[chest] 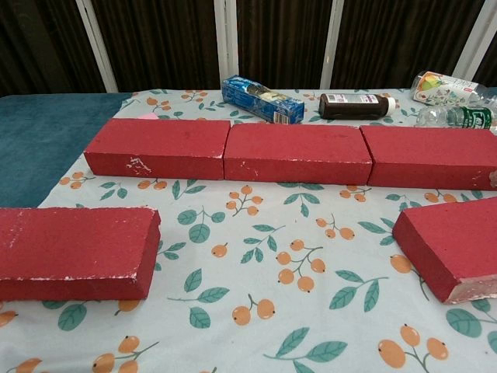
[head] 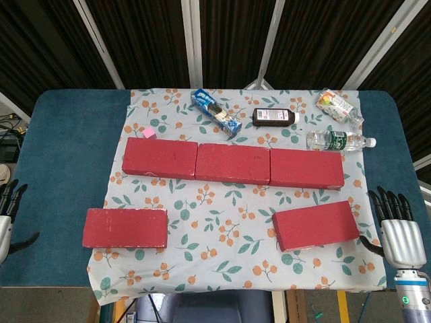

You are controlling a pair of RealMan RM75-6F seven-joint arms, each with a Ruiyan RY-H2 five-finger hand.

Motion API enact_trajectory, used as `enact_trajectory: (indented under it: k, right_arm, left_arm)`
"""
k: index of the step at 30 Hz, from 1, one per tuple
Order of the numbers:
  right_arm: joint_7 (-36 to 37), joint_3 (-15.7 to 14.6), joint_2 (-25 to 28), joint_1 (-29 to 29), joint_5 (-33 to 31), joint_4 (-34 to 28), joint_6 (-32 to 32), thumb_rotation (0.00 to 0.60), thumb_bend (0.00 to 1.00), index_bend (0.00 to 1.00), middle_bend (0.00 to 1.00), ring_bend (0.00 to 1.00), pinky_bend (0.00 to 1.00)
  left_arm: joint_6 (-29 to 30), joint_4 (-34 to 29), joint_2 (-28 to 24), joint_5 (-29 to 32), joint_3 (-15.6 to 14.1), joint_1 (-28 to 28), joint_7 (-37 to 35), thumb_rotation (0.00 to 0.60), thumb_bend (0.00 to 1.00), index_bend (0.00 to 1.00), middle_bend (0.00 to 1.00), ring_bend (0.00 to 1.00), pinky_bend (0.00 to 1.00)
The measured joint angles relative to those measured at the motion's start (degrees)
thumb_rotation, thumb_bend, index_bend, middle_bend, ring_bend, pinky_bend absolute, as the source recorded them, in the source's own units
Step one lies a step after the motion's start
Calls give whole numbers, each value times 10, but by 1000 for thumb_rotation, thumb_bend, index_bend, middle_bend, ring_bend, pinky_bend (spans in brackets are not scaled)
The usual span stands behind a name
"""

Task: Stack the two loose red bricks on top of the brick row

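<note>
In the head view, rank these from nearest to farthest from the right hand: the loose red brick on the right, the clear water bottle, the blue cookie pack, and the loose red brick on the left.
From the right hand:
1. Loose red brick on the right, just beside it.
2. Clear plastic water bottle, at the far right.
3. Blue cookie pack, far centre.
4. Loose red brick on the left, across the cloth.

The left robot hand (head: 7, 212) is cut off by the head view's edge.

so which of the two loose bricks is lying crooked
The right loose brick, nearest the right hand: it sits angled to the brick row, while the left loose brick lies parallel to it.
</note>
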State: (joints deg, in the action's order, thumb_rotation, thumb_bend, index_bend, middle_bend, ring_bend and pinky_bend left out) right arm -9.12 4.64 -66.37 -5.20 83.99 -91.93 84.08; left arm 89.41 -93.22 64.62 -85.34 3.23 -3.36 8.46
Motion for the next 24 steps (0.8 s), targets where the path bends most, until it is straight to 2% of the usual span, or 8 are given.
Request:
enact_trajectory:
  k: [12, 24]
  right_arm:
    - [4, -3, -1, 0, 3, -4, 0, 600, 206, 0, 0, 0, 0]
    - [50, -30, 27, -15, 44, -19, -40, 600, 205, 0, 0, 0, 0]
  left_arm:
    - [-1, -7, 0, -4, -2, 1, 6, 600, 2, 36, 0, 0, 153]
    - [11, -15, -6, -20, -11, 9, 4, 600, 2, 37, 0, 0, 153]
